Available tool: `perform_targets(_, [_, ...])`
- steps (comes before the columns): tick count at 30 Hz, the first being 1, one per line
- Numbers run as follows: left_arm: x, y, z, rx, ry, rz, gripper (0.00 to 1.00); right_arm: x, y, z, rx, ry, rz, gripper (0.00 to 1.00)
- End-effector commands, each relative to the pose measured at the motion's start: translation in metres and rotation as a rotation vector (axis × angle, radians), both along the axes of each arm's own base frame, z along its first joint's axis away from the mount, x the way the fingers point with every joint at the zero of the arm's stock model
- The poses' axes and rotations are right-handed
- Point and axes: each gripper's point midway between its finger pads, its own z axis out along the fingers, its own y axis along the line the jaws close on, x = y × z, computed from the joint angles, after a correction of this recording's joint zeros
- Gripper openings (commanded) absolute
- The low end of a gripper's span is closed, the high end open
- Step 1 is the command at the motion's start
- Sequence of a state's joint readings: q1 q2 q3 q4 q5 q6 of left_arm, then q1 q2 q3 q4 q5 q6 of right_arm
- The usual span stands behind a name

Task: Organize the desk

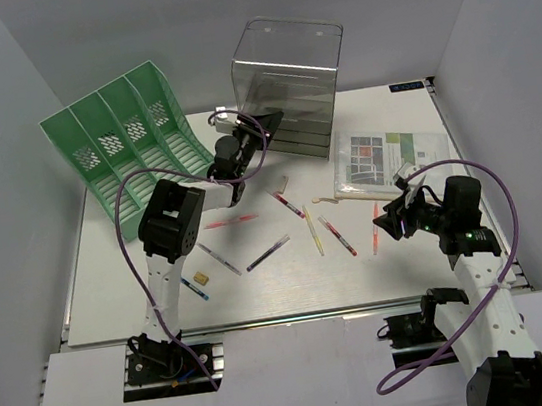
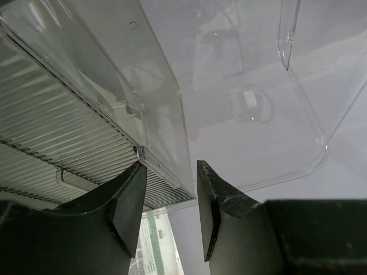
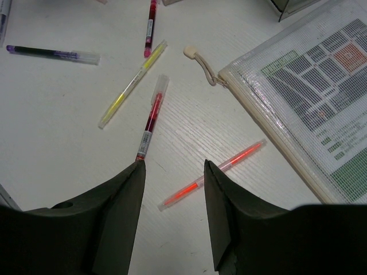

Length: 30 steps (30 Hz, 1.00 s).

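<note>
The white desk [image 1: 293,286] carries several scattered pens. My left gripper [image 1: 263,125] reaches to the lower left corner of the clear plastic drawer box [image 1: 290,84]. In the left wrist view the left gripper [image 2: 170,166] is open, with the ribbed drawer front edge [image 2: 163,172] just beyond its fingertips and nothing between the pads. My right gripper [image 1: 395,218] hovers open over an orange pen [image 1: 377,228]. In the right wrist view that orange pen [image 3: 212,175] lies on the desk below the gap of the right gripper [image 3: 172,163], untouched.
A green slotted file rack [image 1: 127,147] stands at the back left. A mesh pouch [image 1: 386,157] of printed sheets lies at the right, with its cord pull [image 3: 198,57] on the desk. A red pen [image 3: 152,114], yellow pen [image 3: 132,83] and purple pen [image 3: 54,53] lie nearby.
</note>
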<state>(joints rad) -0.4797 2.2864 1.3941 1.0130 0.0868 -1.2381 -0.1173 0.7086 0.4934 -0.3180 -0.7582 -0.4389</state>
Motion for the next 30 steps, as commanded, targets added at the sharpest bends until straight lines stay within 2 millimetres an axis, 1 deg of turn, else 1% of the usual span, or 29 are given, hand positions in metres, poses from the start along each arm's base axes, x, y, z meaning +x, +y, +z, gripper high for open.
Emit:
perform_targets(1, [0.002,0.006,0.026,-0.042,-0.081,0.026,0.50,0.003,0.000,0.002,-0.011,-0.030,0.010,0.51])
perform_targets(3, [0.001,0.006,0.031,-0.051,-0.103,0.023,0.50,0.003,0.000,0.001,-0.012,-0.028,0.009,0.51])
perform_targets(4, [-0.001,0.006,0.037,-0.063,-0.125,0.018,0.50,0.003,0.000,0.002,-0.012,-0.028,0.009,0.51])
perform_targets(13, [-0.014,0.009,0.061,-0.112,-0.215,-0.003,0.50,0.003,0.000,0.001,-0.012,-0.027,0.009,0.51])
perform_targets(17, [-0.019,0.009,0.067,-0.117,-0.228,-0.015,0.50,0.003,0.000,0.001,-0.013,-0.028,0.008,0.51])
perform_targets(24, [-0.025,0.009,0.070,-0.119,-0.246,-0.030,0.50,0.003,0.000,0.001,-0.014,-0.027,0.010,0.51])
perform_targets(28, [-0.033,0.011,0.077,-0.129,-0.270,-0.040,0.50,0.003,0.000,-0.001,-0.022,-0.030,0.013,0.51])
perform_targets(29, [-0.035,0.012,0.083,-0.133,-0.281,-0.043,0.50,0.004,0.000,-0.001,-0.024,-0.034,0.014,0.51])
perform_targets(30, [-0.037,0.013,0.082,-0.133,-0.282,-0.045,0.50,0.003,0.000,-0.002,-0.026,-0.032,0.015,0.51])
